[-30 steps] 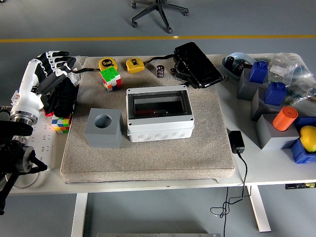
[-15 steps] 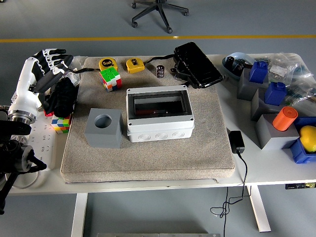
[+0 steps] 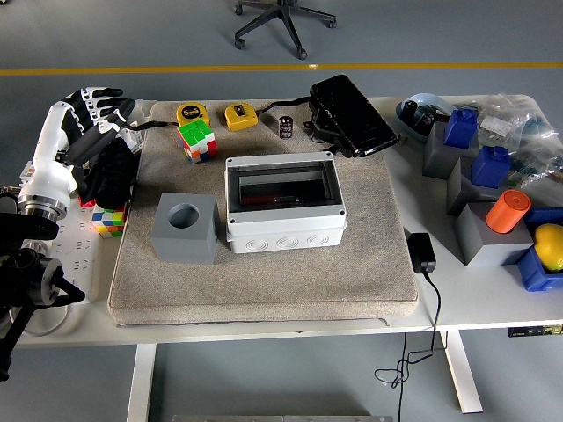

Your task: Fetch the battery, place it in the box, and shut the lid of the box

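The grey-white box (image 3: 283,227) stands mid-mat, its dark smoked lid (image 3: 283,186) seemingly lying flat over the opening; a thin reddish shape shows through it. A small black cylinder, the battery (image 3: 287,126), stands upright at the mat's far edge, beyond the box. My left hand (image 3: 95,107) hovers at the table's far left corner, well away from both, with its fingers spread and holding nothing. The white forearm (image 3: 50,167) runs down to the left edge. My right hand is out of view.
A grey block with a round hole (image 3: 185,229) sits left of the box. Two yellow tape measures (image 3: 190,114), a colour cube (image 3: 198,141) and a black case (image 3: 352,114) line the far side. A black cloth (image 3: 110,171) lies under my hand. Grey and blue blocks (image 3: 488,167) crowd the right.
My left hand has shifted only slightly at the far left corner, drifting left and then back. Nothing on the mat has moved.
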{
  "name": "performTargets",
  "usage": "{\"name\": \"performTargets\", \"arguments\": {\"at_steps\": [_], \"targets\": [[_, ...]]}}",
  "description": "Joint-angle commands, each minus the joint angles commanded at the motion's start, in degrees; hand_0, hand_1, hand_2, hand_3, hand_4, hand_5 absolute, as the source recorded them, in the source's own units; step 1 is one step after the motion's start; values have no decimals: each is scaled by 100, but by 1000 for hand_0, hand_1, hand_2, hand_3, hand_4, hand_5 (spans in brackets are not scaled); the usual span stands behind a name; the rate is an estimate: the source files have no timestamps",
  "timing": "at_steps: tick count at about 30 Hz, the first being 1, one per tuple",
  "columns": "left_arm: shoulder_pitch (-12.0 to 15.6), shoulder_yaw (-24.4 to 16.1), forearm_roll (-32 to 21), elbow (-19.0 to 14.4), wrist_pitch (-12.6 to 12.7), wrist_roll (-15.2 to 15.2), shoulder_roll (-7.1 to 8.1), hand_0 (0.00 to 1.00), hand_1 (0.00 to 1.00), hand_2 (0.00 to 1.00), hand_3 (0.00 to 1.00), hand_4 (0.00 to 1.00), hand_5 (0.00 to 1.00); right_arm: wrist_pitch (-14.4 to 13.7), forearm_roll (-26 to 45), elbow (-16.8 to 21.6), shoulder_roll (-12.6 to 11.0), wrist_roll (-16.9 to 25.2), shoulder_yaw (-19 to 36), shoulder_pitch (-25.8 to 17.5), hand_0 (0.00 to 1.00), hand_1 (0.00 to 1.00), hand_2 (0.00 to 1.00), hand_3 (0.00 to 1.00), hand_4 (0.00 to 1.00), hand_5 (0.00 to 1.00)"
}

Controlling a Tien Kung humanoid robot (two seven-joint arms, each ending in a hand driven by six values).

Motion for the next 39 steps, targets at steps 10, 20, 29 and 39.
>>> {"name": "performTargets", "arguments": {"at_steps": [10,20,29,39], "targets": [[-33,116,-12,29,-3,5,-10,541,632,606,582,918,413,-104,47,-16,29,124,-4,-43,609,635,605,562,905,463],[-62,195,-36,54,-10,2,-27,541,632,606,583,918,412,-157,37,3,24,179,4,-10,607,631,604,559,905,464],[-46,147,-36,50,-23,-3,-15,542,631,606,583,919,409,-222,105,-9,34,279,-49,22,603,626,596,556,904,465],[-69,96,-47,43,-28,-8,-8,542,631,605,584,919,409,-188,115,-8,23,248,-89,31,602,627,595,556,904,465]]}}
